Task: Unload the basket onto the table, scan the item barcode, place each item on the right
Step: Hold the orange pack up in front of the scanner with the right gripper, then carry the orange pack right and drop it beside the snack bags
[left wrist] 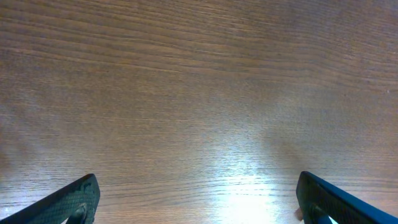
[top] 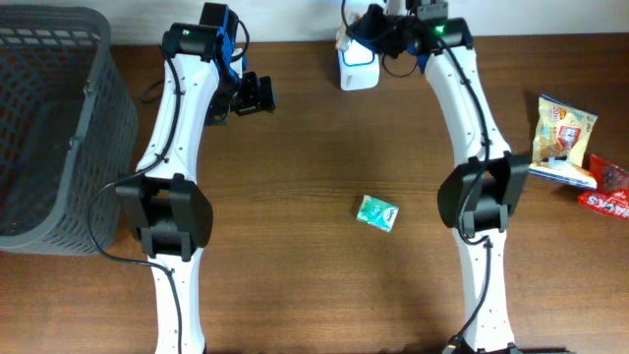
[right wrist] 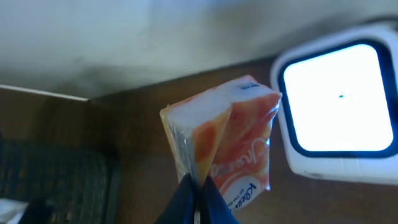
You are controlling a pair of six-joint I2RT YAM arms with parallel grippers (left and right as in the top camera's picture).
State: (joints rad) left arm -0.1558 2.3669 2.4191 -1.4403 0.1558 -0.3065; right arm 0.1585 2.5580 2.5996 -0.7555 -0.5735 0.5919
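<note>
- The right arm (top: 462, 108) reaches from its base at the near edge up to the far edge of the table (top: 314, 147); its wrist bends left towards the scanner (top: 357, 69).
- The right gripper (right wrist: 198, 183) has its jaws together, pinching the lower edge of an orange-and-white packet (right wrist: 227, 146); the packet is held off the table, tilted, one narrow white side and one printed orange face towards the wrist camera.
- In the right wrist view the packet hangs just beside the scanner's lit white window, slightly left of it; whether they touch I cannot tell.
- The left arm (top: 182, 118) runs up the left side of the table beside the grey basket (top: 49, 128); its wrist turns right, so the left gripper (top: 257, 93) sits over bare wood, well apart from the scanner.
- The left gripper's jaws stand wide apart with nothing between them; its dark fingers (left wrist: 74, 198) show only at the lower corners of the left wrist view, above plain wood grain.
- A small green packet (top: 377, 211) lies flat mid-table, between the two arm bases.
- A yellow snack bag (top: 562, 138) and a red packet (top: 609, 192) lie near the right edge.
</note>
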